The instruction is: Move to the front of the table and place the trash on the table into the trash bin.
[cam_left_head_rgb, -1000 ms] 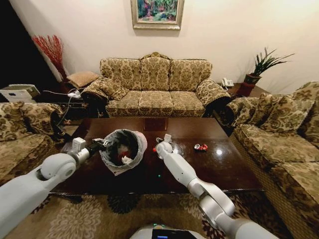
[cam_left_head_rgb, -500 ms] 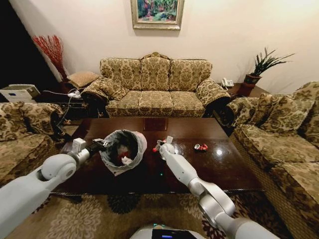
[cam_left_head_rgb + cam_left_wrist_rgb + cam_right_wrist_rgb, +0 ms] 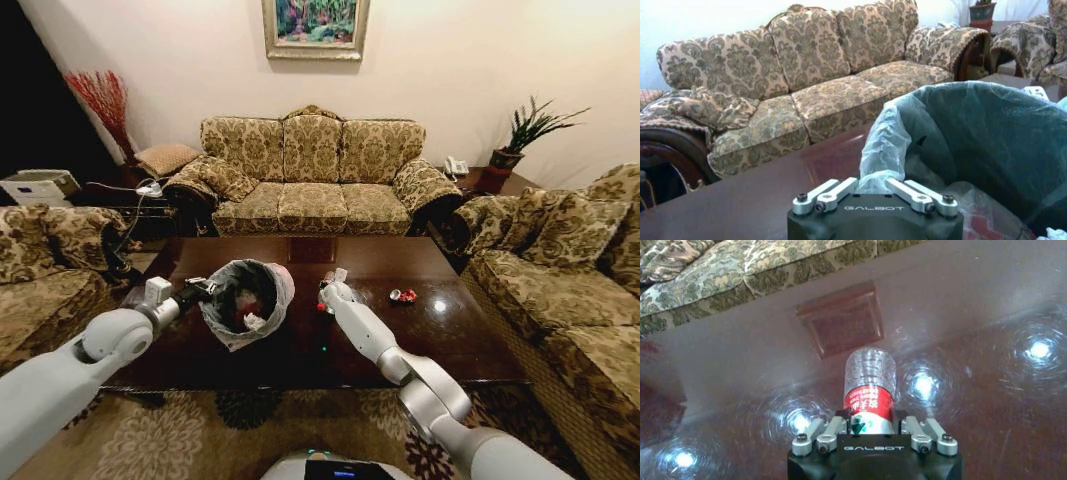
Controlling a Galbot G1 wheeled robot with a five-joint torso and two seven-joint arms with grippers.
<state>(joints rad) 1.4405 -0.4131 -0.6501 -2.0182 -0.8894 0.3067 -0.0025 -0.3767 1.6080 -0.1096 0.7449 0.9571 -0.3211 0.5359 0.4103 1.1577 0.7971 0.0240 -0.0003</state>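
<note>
My left tool [image 3: 873, 192] was clamped on the rim of the bin's plastic liner, holding the bin [image 3: 245, 300] tilted over the near left part of the desk [image 3: 400, 340], its mouth turned toward the right. Inside the bin [image 3: 987, 150] I could see a white paper wad [image 3: 254, 322] and something red beside it.

My right tool [image 3: 870, 427] was closing on the bottle [image 3: 869, 385], around its red label, with the clear ribbed body sticking out beyond the fingers. In the head view the tool [image 3: 332, 290] and bottle [image 3: 325, 297] were down on the middle of the desk, just right of the bin's mouth and apart from it. Beyond the bottle lay the glossy dark desk top [image 3: 987, 405] and its square inlay [image 3: 840, 320].

A small red wrapper [image 3: 403, 295] lay on the desk farther right, well apart from both tools. A patterned sofa [image 3: 312, 170] stood beyond the far edge of the desk.
</note>
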